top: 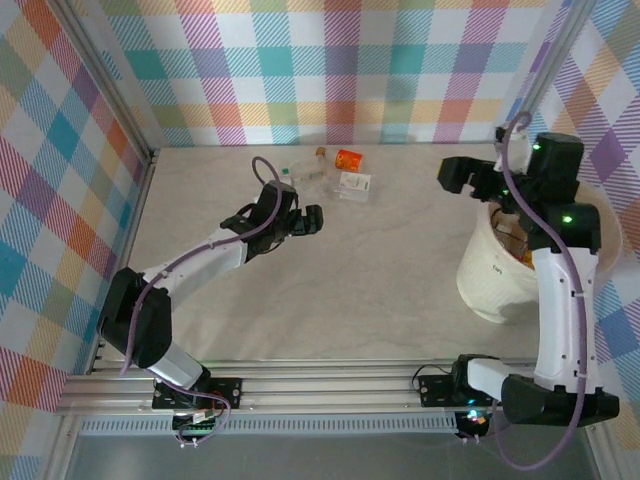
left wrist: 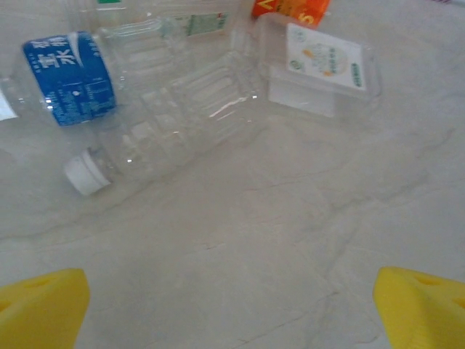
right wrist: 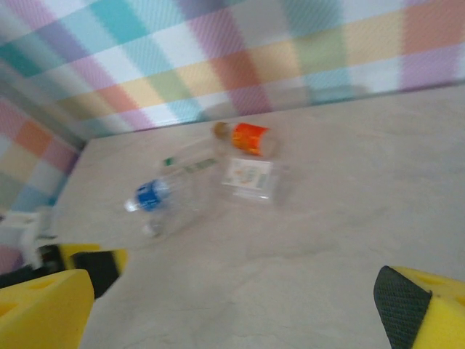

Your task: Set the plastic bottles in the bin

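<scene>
Plaid walls (top: pixel 300 60) close round a pale marbled counter (top: pixel 380 290).

From the top, we see the bin (top: pixel 485 285) at the counter's 3 o'clock edge. The right arm (top: pixel 558 300) rises beside it, and the right jaws hang spread and empty just left of the rim. The bottles (top: pixel 330 175) lie bunched at 12 o'clock near the far wall. The left arm (top: pixel 200 260) reaches toward them, and from the left jaws the bunch lies close by at 1 o'clock. This arm is far the nearer.

At the left wrist, the yellow pads (left wrist: pixel 43 309) sit in the two bottom corners, wide apart, with bare counter between them. A capped bottle (left wrist: pixel 174 120), clear, ribbed and crushed, lies ahead at 11 o'clock, clear of the pads. Its long axis runs from 8 o'clock, the white-cap end, to 2 o'clock. A blue bottle (left wrist: pixel 69 76) lies alongside it at 10 o'clock. A pack (left wrist: pixel 320 69) with a white label sits at 1 o'clock, and an orange bottle (left wrist: pixel 290 9) at 12.

At the right wrist, both pads again stand apart with nothing held, and the bunch sits well off at 11 o'clock.

We judge the left jaws should close across the capped bottle's slanted axis.
</scene>
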`<control>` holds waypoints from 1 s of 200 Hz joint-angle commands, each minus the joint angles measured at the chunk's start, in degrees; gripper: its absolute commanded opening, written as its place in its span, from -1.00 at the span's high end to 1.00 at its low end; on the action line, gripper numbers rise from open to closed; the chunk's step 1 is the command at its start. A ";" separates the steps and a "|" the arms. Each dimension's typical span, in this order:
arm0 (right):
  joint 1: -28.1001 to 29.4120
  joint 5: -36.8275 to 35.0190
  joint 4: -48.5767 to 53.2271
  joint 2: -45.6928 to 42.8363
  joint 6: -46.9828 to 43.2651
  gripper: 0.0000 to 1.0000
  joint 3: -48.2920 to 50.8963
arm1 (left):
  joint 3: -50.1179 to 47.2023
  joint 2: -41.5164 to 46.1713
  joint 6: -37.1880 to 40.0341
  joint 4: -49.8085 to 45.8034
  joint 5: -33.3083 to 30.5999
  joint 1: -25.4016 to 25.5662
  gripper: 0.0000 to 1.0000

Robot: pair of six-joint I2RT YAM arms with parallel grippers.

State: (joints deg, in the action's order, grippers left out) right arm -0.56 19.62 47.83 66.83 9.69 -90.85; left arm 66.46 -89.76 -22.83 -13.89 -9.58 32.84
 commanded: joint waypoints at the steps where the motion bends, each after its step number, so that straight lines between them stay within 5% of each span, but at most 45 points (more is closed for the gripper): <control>1: 6.22 2.97 -9.08 -0.26 2.62 -0.99 1.72 | 2.60 -2.08 2.09 -6.50 -4.45 -1.65 -1.00; 33: 16.54 0.93 -15.63 1.58 2.11 -0.99 5.52 | 4.66 -5.45 3.66 -8.50 -3.34 -5.06 -1.00; 75: 26.03 -10.76 -16.60 4.94 -1.51 -0.99 6.74 | 10.43 -13.00 9.53 -10.68 1.85 -9.51 -1.00; 200: 29.39 -16.67 -13.62 5.37 -3.07 -0.99 7.48 | 21.26 -28.85 21.42 0.16 12.84 -12.10 -1.00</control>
State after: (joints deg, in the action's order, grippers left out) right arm 28.53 5.76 33.21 74.02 9.13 -81.54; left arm 84.99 -115.96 -5.34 -16.49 -0.82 21.06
